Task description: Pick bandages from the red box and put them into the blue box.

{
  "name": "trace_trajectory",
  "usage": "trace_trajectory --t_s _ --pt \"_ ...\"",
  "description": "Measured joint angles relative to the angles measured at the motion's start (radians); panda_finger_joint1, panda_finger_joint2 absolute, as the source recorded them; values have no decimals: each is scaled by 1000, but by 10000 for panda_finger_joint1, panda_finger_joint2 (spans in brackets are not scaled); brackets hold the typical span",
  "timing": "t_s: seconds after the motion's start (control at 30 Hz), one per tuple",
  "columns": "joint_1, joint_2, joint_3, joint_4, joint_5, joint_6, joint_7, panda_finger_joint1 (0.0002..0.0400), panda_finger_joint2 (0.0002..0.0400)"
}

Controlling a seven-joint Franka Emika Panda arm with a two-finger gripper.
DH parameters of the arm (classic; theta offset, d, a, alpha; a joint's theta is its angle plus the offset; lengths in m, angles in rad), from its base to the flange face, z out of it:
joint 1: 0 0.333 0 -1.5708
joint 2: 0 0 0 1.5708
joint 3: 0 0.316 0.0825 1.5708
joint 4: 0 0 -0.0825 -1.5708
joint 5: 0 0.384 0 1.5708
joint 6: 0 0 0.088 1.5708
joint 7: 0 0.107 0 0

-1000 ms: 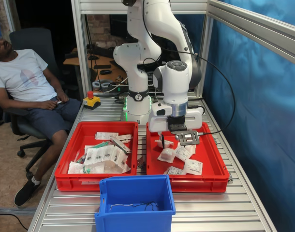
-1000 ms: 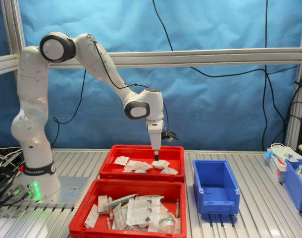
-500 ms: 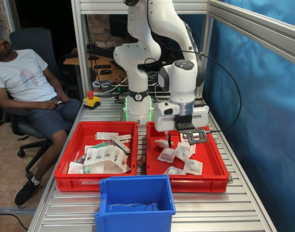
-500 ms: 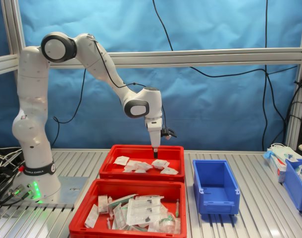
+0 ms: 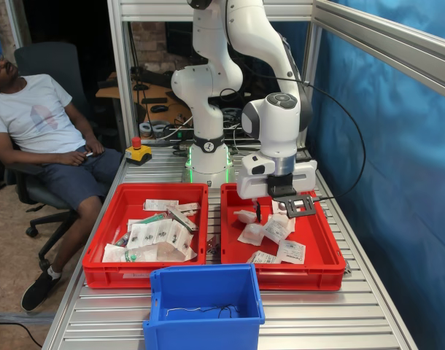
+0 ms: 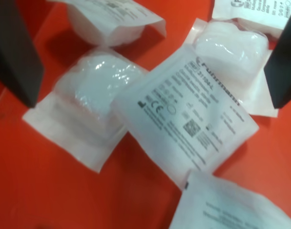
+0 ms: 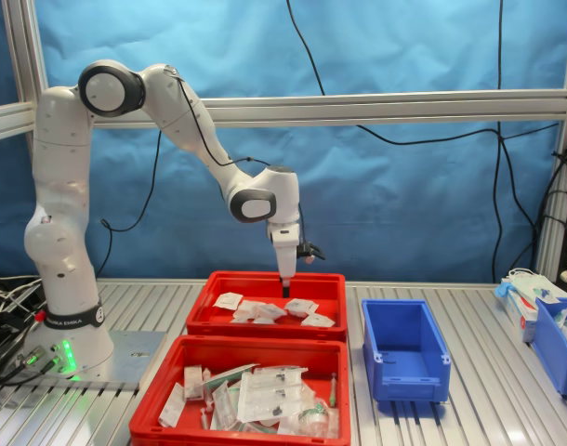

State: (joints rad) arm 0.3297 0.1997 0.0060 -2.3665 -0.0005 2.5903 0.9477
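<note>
First exterior view faces the arm (image 5: 230, 80) from the worktop's front; second exterior view watches sideways; wrist view looks closely down at bandages (image 6: 183, 114).

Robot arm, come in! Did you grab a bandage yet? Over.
Gripper open, empty, above the red box. Bandages loose below, none picked. Blue box holds no bandages. Nothing blocking.

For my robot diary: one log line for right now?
hand: open, empty | above bandages in red box | blue box: no bandages
</note>
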Motion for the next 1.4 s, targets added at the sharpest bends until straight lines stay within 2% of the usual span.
trace_trajectory --t_s 0.63,1.07,1.4 --pt "1 1 0 -60 0 2 0 400 400" --pt "1 1 -5 -135 0 94 0 400 400" --pt "3 1 -22 -166 0 117 0 400 400"
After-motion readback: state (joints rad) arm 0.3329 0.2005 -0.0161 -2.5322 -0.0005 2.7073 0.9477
